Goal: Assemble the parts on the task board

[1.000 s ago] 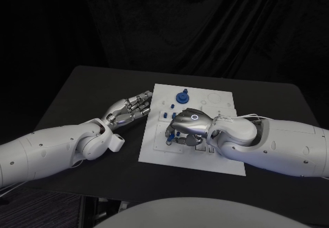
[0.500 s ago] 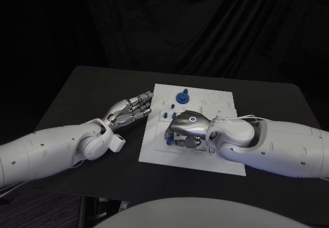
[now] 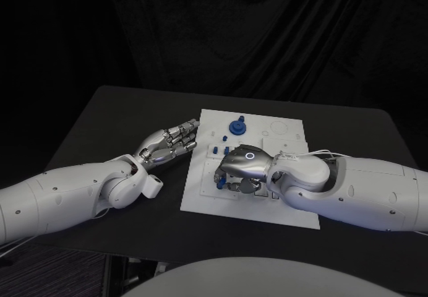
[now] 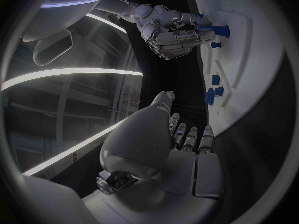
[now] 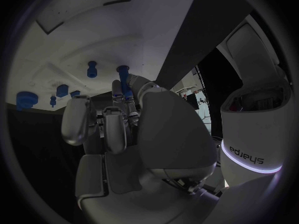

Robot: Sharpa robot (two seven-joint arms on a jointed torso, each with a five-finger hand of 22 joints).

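The white task board (image 3: 207, 201) lies in the middle of the table. My right hand (image 3: 240, 166) is curled down over its near left part and pinches a blue peg (image 4: 215, 31) that stands against the board (image 4: 249, 59); the same peg (image 5: 122, 77) shows between its fingertips. A second small peg (image 5: 92, 68) stands in the board beside it. A larger blue knob (image 3: 237, 125) stands at the board's far side, and small blue pieces (image 3: 217, 148) sit just beyond my right hand. My left hand (image 3: 167, 143) is held over the table by the board's left edge, fingers stretched out, holding nothing.
More small blue pieces (image 4: 215, 90) sit in a cluster on the board between the two hands. My right forearm (image 3: 357, 192) lies across the board's near right corner. Black table surface (image 3: 116, 117) stretches left of and beyond the board.
My right hand has barely moved. The left hand has not moved.
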